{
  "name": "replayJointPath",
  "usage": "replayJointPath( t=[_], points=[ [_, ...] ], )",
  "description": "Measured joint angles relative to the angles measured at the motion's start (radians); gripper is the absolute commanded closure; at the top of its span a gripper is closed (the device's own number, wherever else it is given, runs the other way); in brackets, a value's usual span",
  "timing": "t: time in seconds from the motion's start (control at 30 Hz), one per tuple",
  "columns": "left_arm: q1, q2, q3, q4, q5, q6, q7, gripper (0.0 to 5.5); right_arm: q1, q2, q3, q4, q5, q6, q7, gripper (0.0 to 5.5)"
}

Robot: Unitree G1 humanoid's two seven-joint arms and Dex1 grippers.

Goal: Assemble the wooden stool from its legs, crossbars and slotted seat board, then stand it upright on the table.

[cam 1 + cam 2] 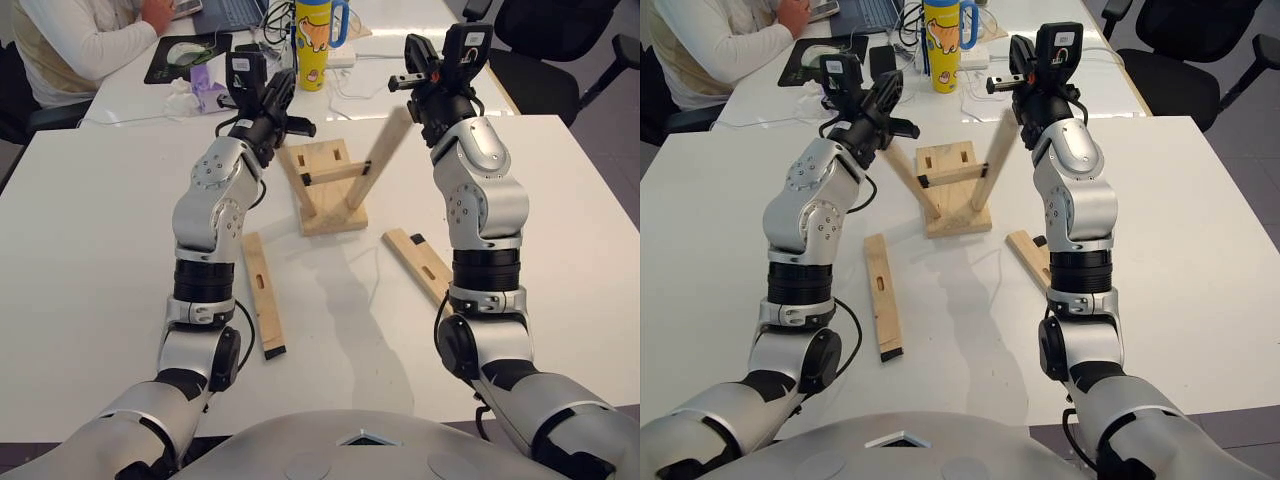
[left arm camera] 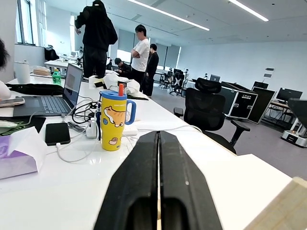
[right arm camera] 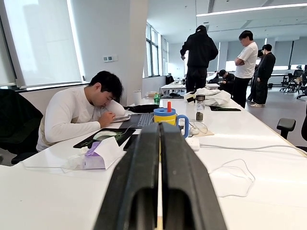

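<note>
Both claws clenched at the leg tops, stool half built on the worktop (image 1: 100,250)
A loose slat (image 1: 262,295) lies left. The left arm is raised with its elbow bent, its claw (image 2: 158,136) closed tight by the top of the left leg (image 1: 297,182). A crossbar (image 1: 337,172) ties that leg to the right leg (image 1: 381,158), both slanting up from the slotted seat board (image 1: 335,220) lying flat. The right arm mirrors this, its claw (image 3: 159,127) pressed shut; another slat (image 1: 420,262) lies right
</note>
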Motion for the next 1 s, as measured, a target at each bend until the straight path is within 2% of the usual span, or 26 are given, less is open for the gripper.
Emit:
replayJointPath(
  t=[0.3, 0.47, 0.6, 0.73, 0.8, 0.9, 0.93, 1.0],
  points=[
    [-0.077, 0.033, 0.074, -0.077, -0.01, 0.011, 0.037, 5.5, -0.086, -0.003, -0.038, 0.034, 0.012, -0.082, 0.001, 5.49],
    [-0.23, 0.058, 0.099, -0.076, -0.028, -0.004, 0.033, 5.5, -0.312, -0.034, -0.122, 0.12, 0.052, -0.215, 0.0, 5.49],
    [-0.373, 0.074, 0.128, -0.1, -0.078, -0.1, -0.016, 5.5, -0.465, -0.079, -0.167, 0.157, 0.068, -0.333, 0.003, 5.49],
    [-0.326, 0.063, 0.095, -0.095, -0.08, -0.086, -0.029, 5.5, -0.388, -0.076, -0.138, 0.176, 0.067, -0.331, 0.047, 5.49],
    [-0.254, 0.046, 0.059, -0.063, -0.068, -0.052, -0.027, 5.5, -0.285, -0.075, -0.074, 0.198, 0.049, -0.257, 0.085, 5.49],
    [-0.055, 0.025, -0.034, 0.073, -0.002, 0.004, -0.017, 5.5, -0.041, -0.094, 0.084, 0.216, -0.022, -0.067, 0.157, 5.49],
    [0.013, 0.022, -0.054, 0.115, 0.011, -0.017, -0.018, 5.5, -0.019, -0.128, 0.105, 0.185, -0.028, -0.033, 0.174, 5.49],
    [0.028, 0.027, -0.095, 0.139, 0.045, -0.076, -0.026, 5.5, 0.006, -0.157, 0.109, 0.154, -0.032, -0.007, 0.176, 5.49]
  ],
)
